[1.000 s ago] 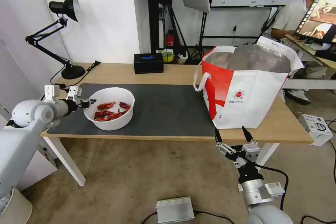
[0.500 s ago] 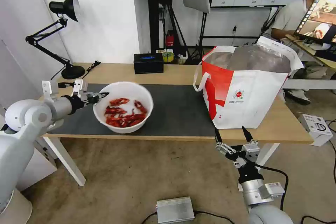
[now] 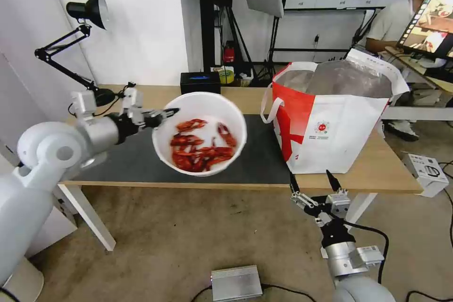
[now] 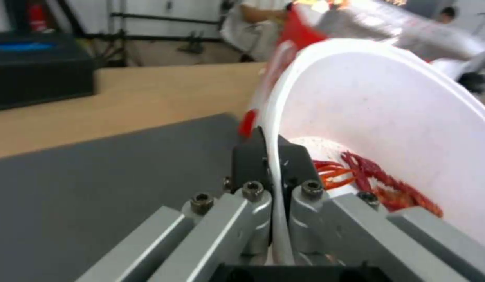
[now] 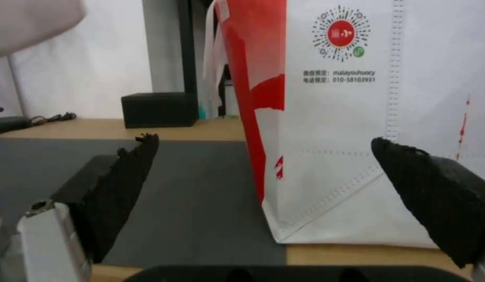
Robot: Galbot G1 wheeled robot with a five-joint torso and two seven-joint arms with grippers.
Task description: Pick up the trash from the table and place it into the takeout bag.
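1. The left gripper [image 3: 163, 115] is pinched tight on the near rim of the white bowl of crayfish shells [image 3: 200, 133]; in the left wrist view its fingers [image 4: 294, 164] sit one inside and one outside the thin wall.
2. The bowl hangs clear above the dark grey mat [image 3: 257, 158], tipped toward me so the red shells pile at its low side. It is between the small black box [image 3: 200, 82] and the table [image 3: 396, 170] front edge, just short of the takeout bag [image 3: 330, 125].
3. I'd call this the carry step: lifted, not yet over the bag.
4. Next it needs to go higher than the bag's foil-lined mouth and across to it, kept level enough that the shells don't spill.
5. The right gripper [image 3: 315, 180] waits above table height, just off the front edge, in front of the bag, fingers spread wide, holding nothing.
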